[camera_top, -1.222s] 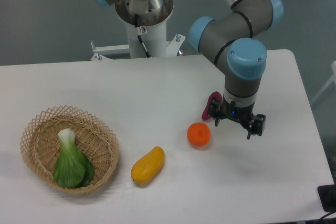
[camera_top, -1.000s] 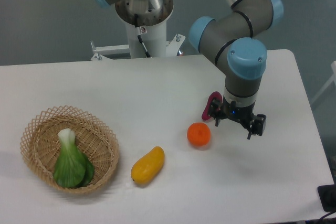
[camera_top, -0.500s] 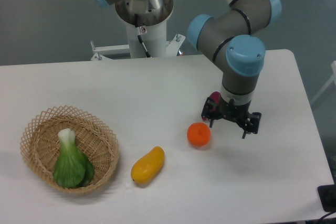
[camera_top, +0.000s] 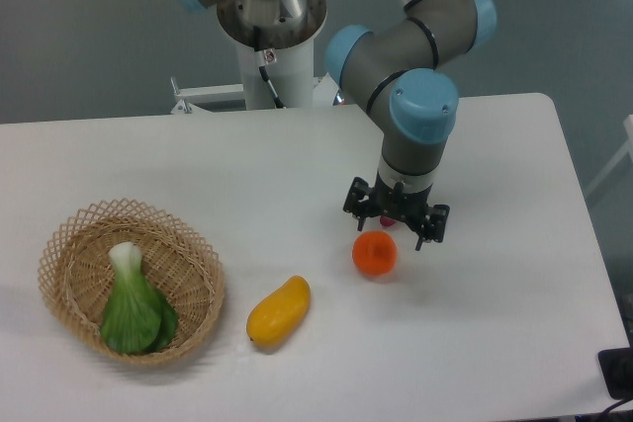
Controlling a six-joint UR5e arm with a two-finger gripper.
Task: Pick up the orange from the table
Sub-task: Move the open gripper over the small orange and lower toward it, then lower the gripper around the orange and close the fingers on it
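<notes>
The orange (camera_top: 375, 253) is a small round bright orange fruit lying on the white table (camera_top: 297, 165), right of centre. My gripper (camera_top: 396, 223) hangs open and empty just above and slightly behind the orange, its two fingers spread wider than the fruit. It does not touch the orange.
A yellow-orange mango (camera_top: 278, 311) lies to the front left of the orange. A wicker basket (camera_top: 69, 244) with a green bok choy (camera_top: 133, 305) stands at the left. A dark red piece (camera_top: 393, 219) is mostly hidden behind the gripper. The arm's base (camera_top: 269, 27) stands behind the table.
My gripper has moved left, from right of the orange to nearly over it, and now covers most of the dark red piece. The orange has not moved.
</notes>
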